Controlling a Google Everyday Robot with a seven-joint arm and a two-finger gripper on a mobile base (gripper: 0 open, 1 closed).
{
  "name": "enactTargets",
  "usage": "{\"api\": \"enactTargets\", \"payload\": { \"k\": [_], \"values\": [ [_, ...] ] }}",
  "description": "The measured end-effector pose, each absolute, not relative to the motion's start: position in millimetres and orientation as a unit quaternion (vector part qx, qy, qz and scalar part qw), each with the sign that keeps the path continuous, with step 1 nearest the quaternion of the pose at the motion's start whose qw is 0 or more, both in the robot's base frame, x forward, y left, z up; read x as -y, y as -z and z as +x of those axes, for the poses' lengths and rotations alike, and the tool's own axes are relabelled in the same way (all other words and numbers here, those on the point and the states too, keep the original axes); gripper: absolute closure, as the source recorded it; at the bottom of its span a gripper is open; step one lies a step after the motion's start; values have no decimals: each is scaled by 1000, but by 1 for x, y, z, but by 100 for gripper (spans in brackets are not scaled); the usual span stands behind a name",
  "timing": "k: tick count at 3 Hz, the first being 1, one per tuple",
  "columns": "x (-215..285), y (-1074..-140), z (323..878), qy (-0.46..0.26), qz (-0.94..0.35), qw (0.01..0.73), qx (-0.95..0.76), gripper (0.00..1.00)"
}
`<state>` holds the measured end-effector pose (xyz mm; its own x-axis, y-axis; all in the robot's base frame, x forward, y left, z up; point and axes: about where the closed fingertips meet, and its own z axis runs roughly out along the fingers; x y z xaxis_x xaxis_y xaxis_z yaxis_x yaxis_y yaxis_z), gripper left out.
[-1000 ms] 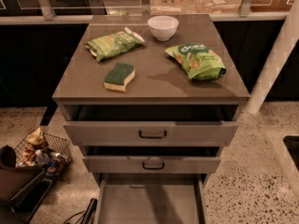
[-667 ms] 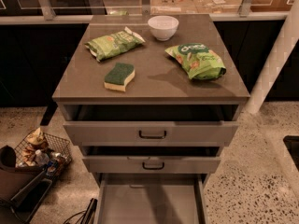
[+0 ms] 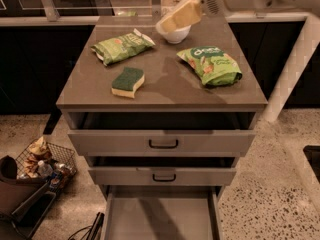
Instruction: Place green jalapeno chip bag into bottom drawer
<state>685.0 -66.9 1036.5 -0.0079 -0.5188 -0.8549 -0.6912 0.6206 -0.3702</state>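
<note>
The green jalapeno chip bag (image 3: 121,47) lies flat on the back left of the surface (image 3: 165,86), untouched. A green-topped sponge (image 3: 127,81) sits just in front of it and a white bowl (image 3: 175,34) is near its right. A puffier, brighter green bag (image 3: 211,65) lies well apart on the right. Below, the bottom drawer (image 3: 160,216) stands pulled out, its grey floor bare, beneath 2 upper drawers.

The gripper (image 3: 181,16) hangs above the bowl at the back and carries nothing; whether it is wide or narrow I cannot tell.

Risks: from there it is nearer the bowl than the target and could knock it on the way across. It could also settle on the wrong green bag.

Against 1.0 s ago, the arm and gripper have newly entered from the top right. The bags, sponge, bowl and drawers lie unchanged.
</note>
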Motion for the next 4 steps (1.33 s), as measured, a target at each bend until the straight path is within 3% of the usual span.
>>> {"api": "enactTargets", "payload": {
  "k": [2,4],
  "values": [
    [-38,-979,696,-141,-455,540,-694,0],
    [-48,-974,700,-134,-460,533,-697,0]
  ]
}}
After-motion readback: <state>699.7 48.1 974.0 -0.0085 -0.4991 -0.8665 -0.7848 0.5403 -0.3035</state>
